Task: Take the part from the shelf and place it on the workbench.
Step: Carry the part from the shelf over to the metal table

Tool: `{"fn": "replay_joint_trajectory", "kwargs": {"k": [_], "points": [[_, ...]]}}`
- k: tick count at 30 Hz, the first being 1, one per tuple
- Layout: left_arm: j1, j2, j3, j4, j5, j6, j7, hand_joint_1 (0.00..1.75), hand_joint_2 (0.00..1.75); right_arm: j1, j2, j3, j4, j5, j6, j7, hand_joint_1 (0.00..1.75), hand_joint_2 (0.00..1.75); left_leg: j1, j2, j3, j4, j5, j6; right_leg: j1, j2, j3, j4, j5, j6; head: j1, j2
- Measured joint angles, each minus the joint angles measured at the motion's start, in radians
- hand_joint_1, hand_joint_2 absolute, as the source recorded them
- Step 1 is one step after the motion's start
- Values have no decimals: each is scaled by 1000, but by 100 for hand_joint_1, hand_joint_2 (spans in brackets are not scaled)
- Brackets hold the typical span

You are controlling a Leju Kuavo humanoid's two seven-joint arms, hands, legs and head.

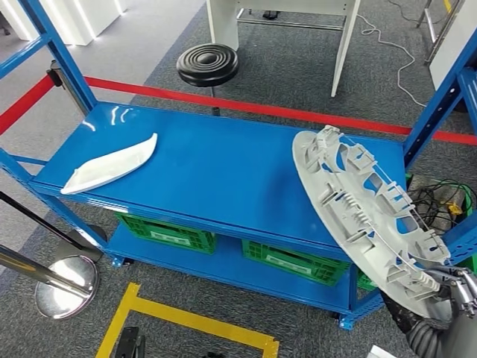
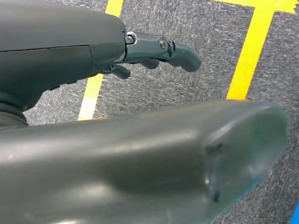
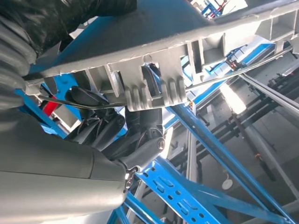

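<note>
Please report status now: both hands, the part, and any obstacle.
Right hand grips grey ribbed part by its lower edge, tilted over blue shelf. Left hand empty, over floor. White curved panel lies on shelf, well apart.

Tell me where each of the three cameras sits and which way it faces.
Head view: high on the body, looking down at the blue shelf; right hand holds the grey ribbed part.
Left wrist view: behind the left hand, facing carpet and yellow floor tape.
Right wrist view: behind the right hand, facing blue shelf framing.
Head and right wrist views share the part.
</note>
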Motion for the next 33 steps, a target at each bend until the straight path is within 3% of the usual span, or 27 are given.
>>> {"fn": "replay_joint_trajectory", "kwargs": {"k": [1,4,6,8,9,12,13,16,19,24,33], "points": [[0,0,-1,0,0,0,0,0,0,0,0,0,0,0,0,0,175,175,0,0,12,-28,26,3,0,1,2,0,-1,0,0,0],[0,0,-1,0,0,0,0,0,0,-1,0,0,0,0,0,1,175,175,-2,-4,102,-224,124,13,1,6,6,0,-4,4,0,0],[-1,0,-2,0,0,0,0,0,0,-2,0,0,0,1,0,2,175,175,-5,-6,124,-279,130,17,3,9,1,-1,-2,14,1,0],[0,-1,-2,0,0,0,0,0,0,-1,0,0,0,1,0,3,175,175,-7,-5,123,-291,129,21,3,10,-1,-7,1,26,1,0],[1,-2,-2,0,0,0,0,0,0,-1,0,0,0,1,0,3,175,175,-6,-5,125,-297,132,20,3,10,2,-13,4,23,2,0],[0,-4,-2,0,0,1,-1,0,0,-3,0,0,-1,1,0,3,175,175,-6,-5,129,-309,138,17,5,8,9,-27,10,-9,5,0],[-1,-4,-2,0,0,2,-1,0,0,-4,0,0,-1,1,0,3,175,175,-7,-5,129,-309,138,19,5,8,10,-28,11,-14,5,0],[-1,-4,-2,0,0,2,-3,0,0,-3,0,0,-2,1,0,3,175,175,-11,-5,130,-309,138,27,2,8,11,-33,16,-15,5,0],[-1,-5,-2,0,0,2,-4,0,0,-3,0,0,-2,1,0,4,175,175,-15,-5,129,-308,139,33,-1,7,13,-38,21,-4,5,0],[-1,-4,-2,0,0,3,-6,0,0,-3,0,0,-2,4,0,6,175,175,-18,-4,127,-307,139,35,-6,8,14,-43,24,34,5,0],[-1,-4,-3,0,0,1,-9,0,0,-3,0,0,-2,6,0,6,175,175,-15,-4,127,-307,141,34,-4,7,12,-40,23,37,4,0]]}}
